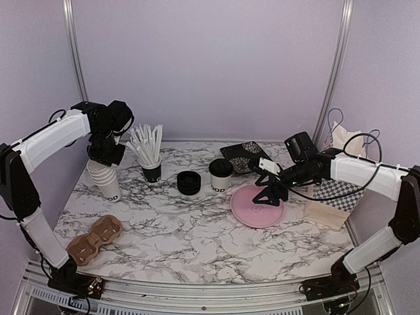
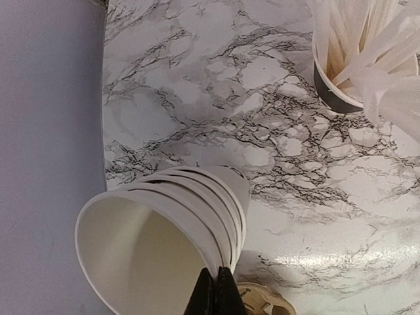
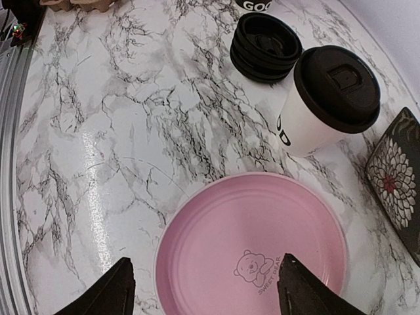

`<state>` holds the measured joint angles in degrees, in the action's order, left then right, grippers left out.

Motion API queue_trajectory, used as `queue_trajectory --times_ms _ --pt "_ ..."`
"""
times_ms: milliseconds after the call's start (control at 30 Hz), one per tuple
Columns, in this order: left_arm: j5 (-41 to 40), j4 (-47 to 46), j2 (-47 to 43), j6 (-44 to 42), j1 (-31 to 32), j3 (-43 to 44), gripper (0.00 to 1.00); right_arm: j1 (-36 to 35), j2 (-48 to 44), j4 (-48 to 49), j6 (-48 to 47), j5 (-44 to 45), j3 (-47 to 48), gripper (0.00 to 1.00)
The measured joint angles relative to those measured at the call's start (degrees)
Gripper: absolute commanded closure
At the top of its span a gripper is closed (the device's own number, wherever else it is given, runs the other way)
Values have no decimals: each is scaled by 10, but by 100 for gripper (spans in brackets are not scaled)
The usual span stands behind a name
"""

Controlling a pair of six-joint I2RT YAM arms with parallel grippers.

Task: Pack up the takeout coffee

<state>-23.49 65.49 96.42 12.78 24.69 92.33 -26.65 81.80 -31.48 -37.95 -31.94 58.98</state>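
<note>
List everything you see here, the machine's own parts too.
paper cups: one nested stack, white, rear left
straws: one bunch, white, in dark cup beside stack
lids: one stack, black, rear centre
coffee cup: one, white, black-lidded, right of lids
plate: one, pink, right of centre
floral tray: one, dark, behind coffee cup
cup carrier: one, brown, near left
checkered bag: one, right edge
left gripper: one, black, shut on paper cups' rim
right gripper: one, black, open above plate

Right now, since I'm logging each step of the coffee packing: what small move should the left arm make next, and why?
Probably a short, straight lift of the left gripper. It looks pinched on the rim of the top cup, which sits nested in the cup stack, so lifting should free one cup for the cup carrier.
</note>
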Motion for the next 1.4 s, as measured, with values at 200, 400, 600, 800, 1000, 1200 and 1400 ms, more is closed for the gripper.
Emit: queue_trajectory --times_ms 200,400,600,800,1000,1200,1400 --pt "1 13 -11 0 -6 42 100 0 1 0 0 0 0 28" --pt "56 17 -18 -4 -16 48 100 0 8 -1 -1 0 0 28" --pt "63 37 -11 -3 -23 61 100 0 8 -3 -1 -1 0 28" --pt "74 35 -21 -1 -39 70 100 0 8 -3 -2 -1 0 28" --pt "67 37 -19 -1 -26 68 100 0 8 -3 -2 -1 0 28" --pt "41 43 -18 1 -21 76 100 0 8 -3 -2 -1 0 28" --pt "34 62 -22 6 -15 122 100 0 8 -4 -2 -1 0 28"
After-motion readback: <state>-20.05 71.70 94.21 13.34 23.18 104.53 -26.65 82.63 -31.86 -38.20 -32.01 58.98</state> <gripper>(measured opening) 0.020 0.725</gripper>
